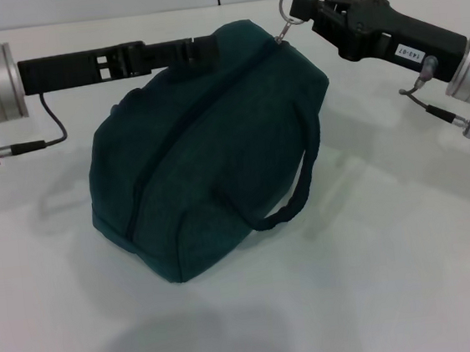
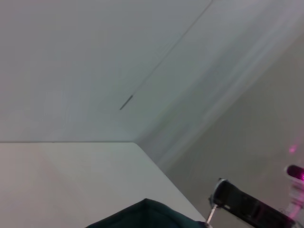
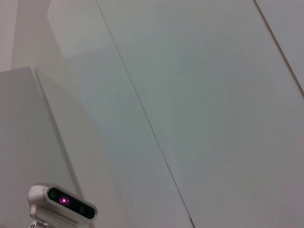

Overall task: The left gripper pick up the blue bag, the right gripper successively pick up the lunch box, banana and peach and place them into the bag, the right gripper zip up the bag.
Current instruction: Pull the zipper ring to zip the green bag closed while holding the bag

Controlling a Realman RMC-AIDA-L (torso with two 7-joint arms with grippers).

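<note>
**Zipped bag held by the right gripper**

The only writing in sight is a small white label (image 1: 408, 51) on the right gripper's black body; its characters are too small to read. No logo shows on the bag from the head view.

The blue bag (image 1: 207, 154) rests on the white table (image 1: 414, 275), tilted, with its zipper line running from 7 o'clock up to 1 o'clock and 1 loop handle (image 1: 300, 190) drooping at 4 o'clock. The zipper appears drawn shut along its whole length. The lunch box, banana and peach are nowhere visible.

The left gripper (image 1: 205, 48) reaches in from 9 o'clock and meets the bag's upper edge at 12 o'clock; fabric hides its fingertips, so I cannot tell whether they are apart or together. A thin cable (image 1: 55, 128) hangs below its silver wrist.

The right gripper (image 1: 305, 5) comes in from 3 o'clock, fingers closed on the ring zip pull (image 1: 287, 6) at the bag's 1 o'clock corner.
</note>
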